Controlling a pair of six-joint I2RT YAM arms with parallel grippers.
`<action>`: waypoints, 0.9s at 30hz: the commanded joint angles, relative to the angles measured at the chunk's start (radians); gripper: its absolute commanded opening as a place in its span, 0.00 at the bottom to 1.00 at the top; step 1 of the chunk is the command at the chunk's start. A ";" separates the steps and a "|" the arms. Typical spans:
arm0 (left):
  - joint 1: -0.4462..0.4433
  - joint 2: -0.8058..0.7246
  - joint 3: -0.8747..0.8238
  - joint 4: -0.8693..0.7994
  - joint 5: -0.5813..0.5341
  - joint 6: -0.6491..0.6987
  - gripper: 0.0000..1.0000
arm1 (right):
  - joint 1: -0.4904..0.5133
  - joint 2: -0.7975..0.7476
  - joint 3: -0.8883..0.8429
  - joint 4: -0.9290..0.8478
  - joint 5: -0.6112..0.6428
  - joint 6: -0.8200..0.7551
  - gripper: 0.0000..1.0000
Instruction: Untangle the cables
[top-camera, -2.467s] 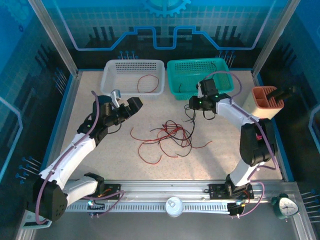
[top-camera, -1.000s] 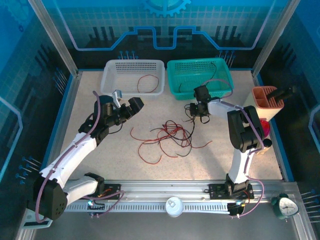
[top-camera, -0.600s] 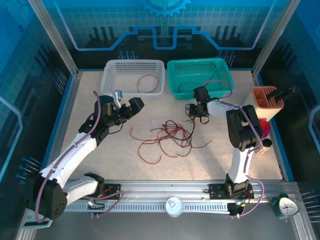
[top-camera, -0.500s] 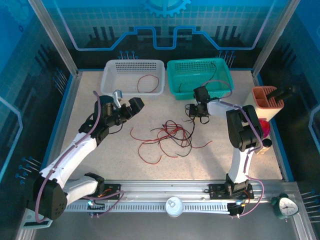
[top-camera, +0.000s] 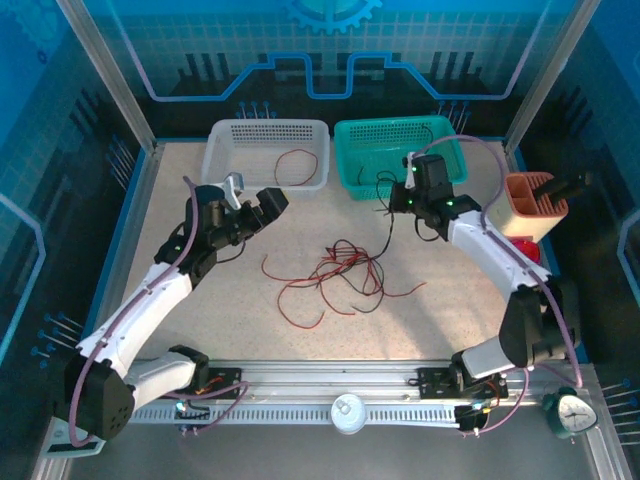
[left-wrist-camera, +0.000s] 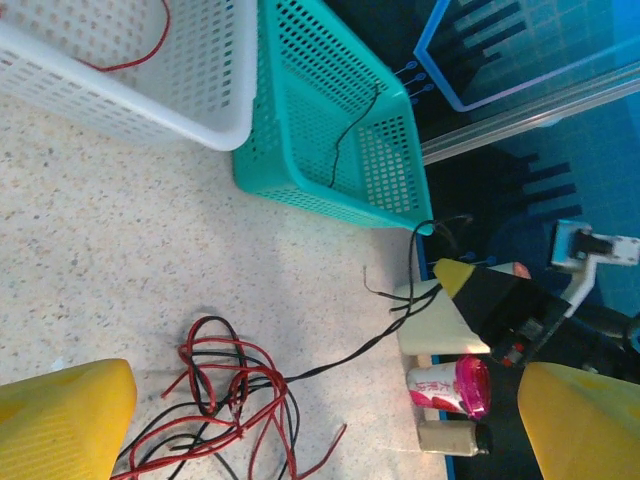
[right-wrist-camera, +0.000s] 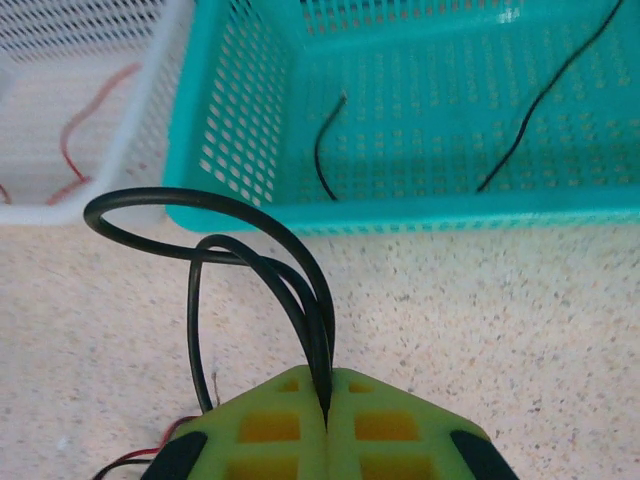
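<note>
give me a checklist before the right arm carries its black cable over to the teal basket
1. right claw shut on black cable: ok.
2. cable free of the pile: not ok, its far end runs into it.
3. knots around it inside the pile: cannot tell.
4. teal basket has room: ok, floor mostly bare.
5. left claw open and off the pile: ok.
</note>
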 joint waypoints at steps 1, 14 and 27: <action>-0.012 0.000 0.052 0.008 0.040 0.018 0.99 | 0.014 -0.062 0.045 -0.049 0.000 -0.019 0.00; -0.018 0.009 0.098 0.002 0.058 0.029 0.99 | 0.036 -0.207 0.216 -0.093 -0.091 0.021 0.00; -0.021 0.022 0.098 0.014 0.065 0.017 0.99 | 0.056 -0.295 0.295 -0.010 -0.073 0.030 0.00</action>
